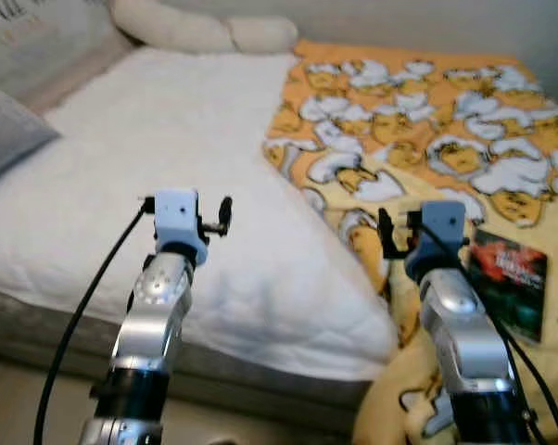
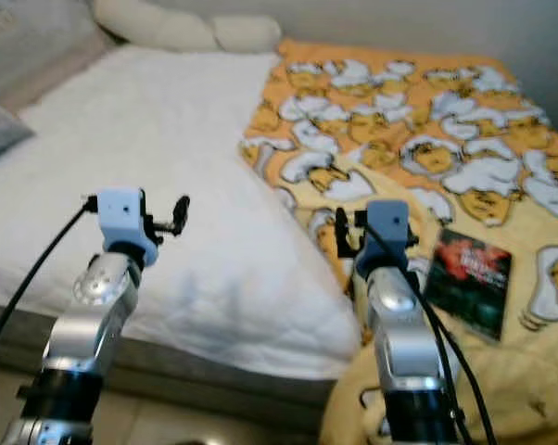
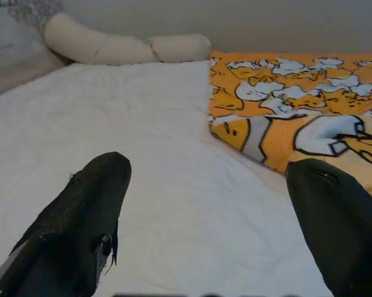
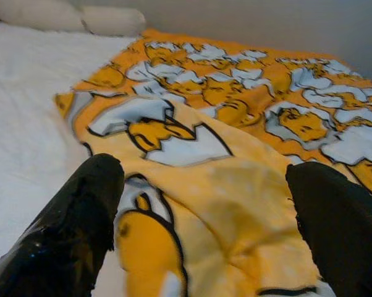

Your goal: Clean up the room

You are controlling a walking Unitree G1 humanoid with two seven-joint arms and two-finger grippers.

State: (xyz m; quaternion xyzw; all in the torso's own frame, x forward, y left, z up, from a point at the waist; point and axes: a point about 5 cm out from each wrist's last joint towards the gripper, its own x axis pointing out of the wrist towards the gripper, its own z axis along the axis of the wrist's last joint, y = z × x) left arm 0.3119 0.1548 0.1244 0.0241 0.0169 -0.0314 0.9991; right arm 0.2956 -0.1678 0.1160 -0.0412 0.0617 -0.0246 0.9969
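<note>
The bed (image 1: pixel 168 167) is being faced, its yellow blanket (image 1: pixel 427 130) lying rumpled across the right half. The dark book (image 1: pixel 511 278) is being left on the blanket, just beside the right gripper (image 4: pixel 204 204), spread and empty. The left gripper (image 3: pixel 204 210), also spread, is being held over bare sheet. The blanket could be snagged with the book, dragging it floorward.

The bed (image 1: pixel 168 185) carries a white quilted cover. An orange-and-yellow cartoon-print blanket (image 1: pixel 427 120) is spread over its right part, spilling off the near edge, with a dark book (image 1: pixel 511 278) lying on it. Cream bolster pillows (image 1: pixel 200 32) lie along the wall.
</note>
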